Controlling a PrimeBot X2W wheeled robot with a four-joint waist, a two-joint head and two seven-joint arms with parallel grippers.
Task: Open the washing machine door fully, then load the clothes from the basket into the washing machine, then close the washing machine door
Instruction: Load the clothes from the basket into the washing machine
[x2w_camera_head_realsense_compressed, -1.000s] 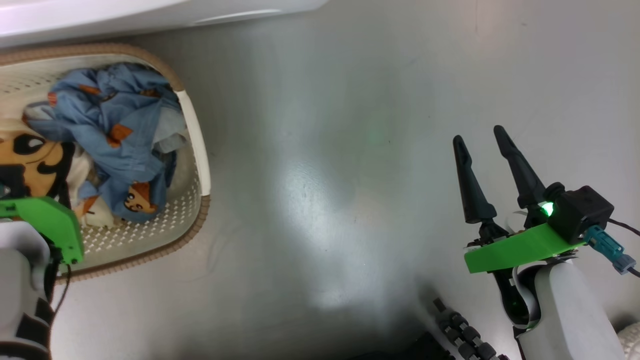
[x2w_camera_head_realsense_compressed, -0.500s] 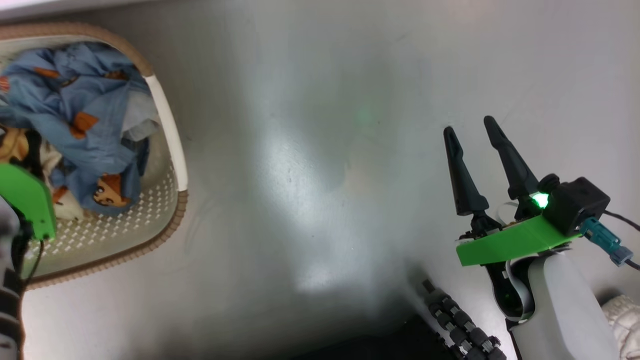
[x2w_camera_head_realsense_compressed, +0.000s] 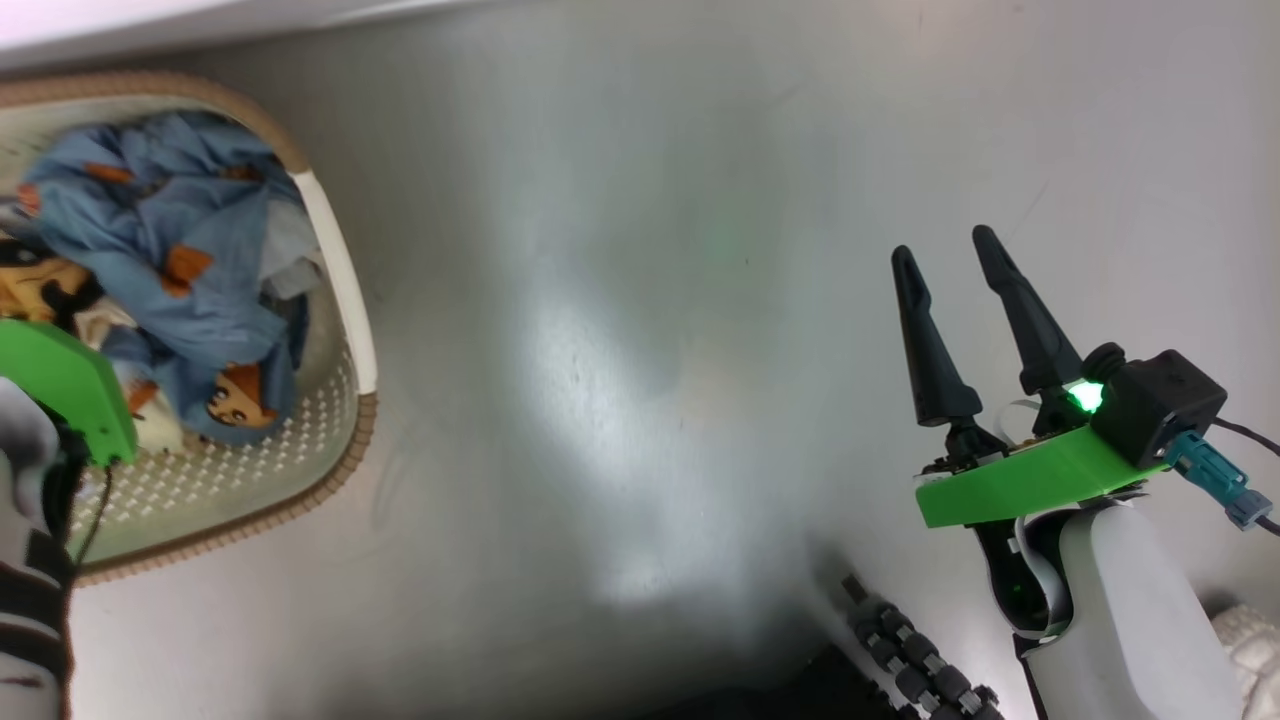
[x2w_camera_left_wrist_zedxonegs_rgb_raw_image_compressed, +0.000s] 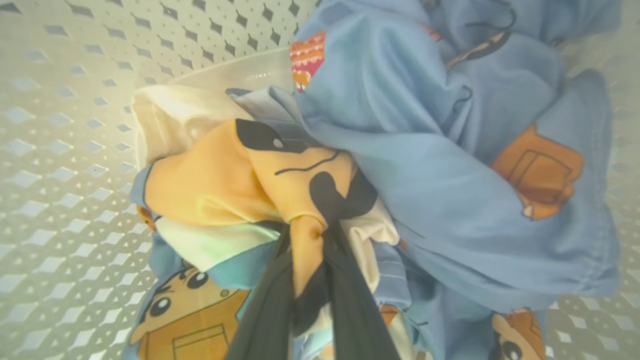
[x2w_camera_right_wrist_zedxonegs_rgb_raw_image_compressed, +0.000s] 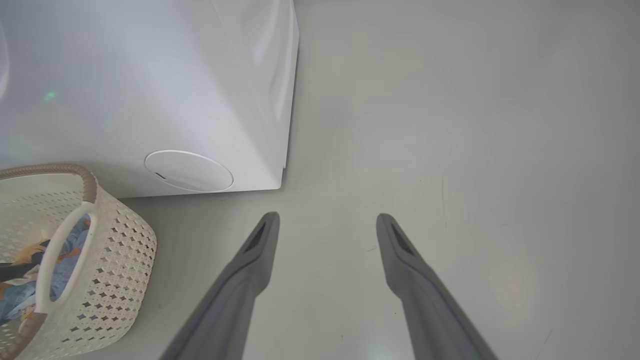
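A: Basket (x2w_camera_head_realsense_compressed: 343, 262) position?

B: On the floor (x2w_camera_head_realsense_compressed: 640, 300), at the far left of the head view, close to the base of the washing machine (x2w_camera_right_wrist_zedxonegs_rgb_raw_image_compressed: 150, 90). The right wrist view has it low on the left, below the machine's round white cover (x2w_camera_right_wrist_zedxonegs_rgb_raw_image_compressed: 189, 171).

A: Clothes (x2w_camera_left_wrist_zedxonegs_rgb_raw_image_compressed: 425, 175)?

B: All in the basket, bunched in a heap. Mostly light blue with orange-brown cartoon prints, plus a cream piece with an orange and black print lying on top toward one side.

A: Left gripper (x2w_camera_left_wrist_zedxonegs_rgb_raw_image_compressed: 312, 240)?

B: Down inside the basket. The two dark fingers are pinched narrow on a fold of the cream and orange piece, with cloth squeezed up between them. In the head view its green mount (x2w_camera_head_realsense_compressed: 70, 385) covers the fingers.

A: Right gripper (x2w_camera_head_realsense_compressed: 955, 300)?

B: Spread wide, nothing in it. It hangs over bare floor, well apart from the basket, with the fingers pointing up the head view.

A: Machine door?

B: Cannot tell. Just the white side and a lower corner of the machine are in view.
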